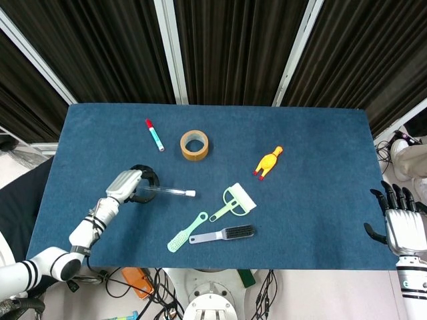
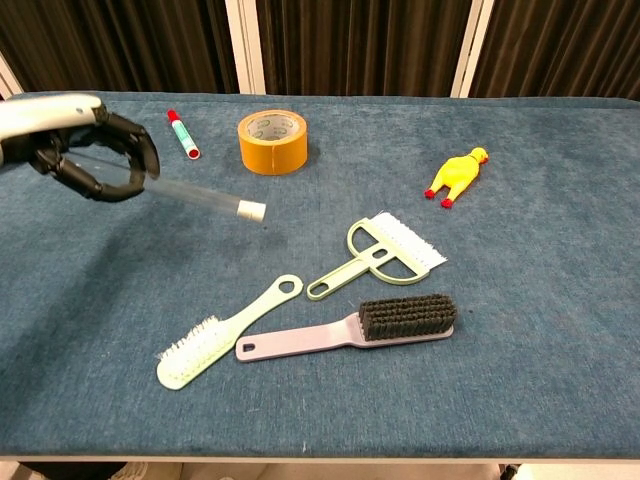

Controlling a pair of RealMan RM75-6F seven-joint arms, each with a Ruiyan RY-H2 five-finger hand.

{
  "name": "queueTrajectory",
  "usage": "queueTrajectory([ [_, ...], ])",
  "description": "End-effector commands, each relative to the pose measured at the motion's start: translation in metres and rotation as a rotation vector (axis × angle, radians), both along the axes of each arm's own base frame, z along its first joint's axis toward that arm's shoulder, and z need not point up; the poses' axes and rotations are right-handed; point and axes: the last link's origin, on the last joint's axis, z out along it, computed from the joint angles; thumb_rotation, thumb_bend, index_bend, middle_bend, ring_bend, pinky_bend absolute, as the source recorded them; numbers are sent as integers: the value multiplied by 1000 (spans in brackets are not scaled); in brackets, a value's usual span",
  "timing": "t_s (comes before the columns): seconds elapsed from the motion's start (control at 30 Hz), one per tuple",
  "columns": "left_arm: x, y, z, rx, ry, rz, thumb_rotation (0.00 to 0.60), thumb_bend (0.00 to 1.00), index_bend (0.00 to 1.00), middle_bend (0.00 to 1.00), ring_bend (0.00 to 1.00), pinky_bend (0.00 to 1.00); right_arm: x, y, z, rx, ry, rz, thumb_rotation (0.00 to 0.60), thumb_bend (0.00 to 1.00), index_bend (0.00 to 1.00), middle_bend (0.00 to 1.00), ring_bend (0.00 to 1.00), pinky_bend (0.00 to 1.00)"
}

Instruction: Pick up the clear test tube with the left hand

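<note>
The clear test tube [image 2: 195,195] with a white cap [image 2: 252,210] hangs above the blue table, tilted with its cap end lower and pointing right. My left hand [image 2: 85,155] grips its bare end with curled dark fingers. From the head view the left hand [image 1: 130,185] sits at the table's left-centre, and the test tube [image 1: 170,192] sticks out of it to the right. Off the table's right edge my right hand [image 1: 399,223] stands with its fingers apart and holds nothing.
A red-capped teal marker [image 2: 182,134] and a roll of brown tape [image 2: 272,140] lie behind the tube. A yellow rubber chicken [image 2: 457,175] is at the right. A green scraper [image 2: 380,255], a green brush [image 2: 225,335] and a lilac brush [image 2: 365,325] lie in front.
</note>
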Motion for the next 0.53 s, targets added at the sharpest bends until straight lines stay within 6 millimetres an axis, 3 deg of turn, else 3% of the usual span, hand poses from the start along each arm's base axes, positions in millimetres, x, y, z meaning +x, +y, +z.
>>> queueTrajectory([
  [0.03,12,2,13,4,-40,-17,600,450,545,560,196,139,0,0,0,-2,-1,-1,600,353,241,114,55,0],
  [0.3,44,11,59,49,-43,-111,600,449,545,560,196,139,-1,0,1,-4,-3,-6,600,353,241,114,54,0],
  [0.53,64,17,87,78,15,-136,600,448,546,560,196,139,0,0,1,-3,-1,-7,600,352,241,114,55,0],
])
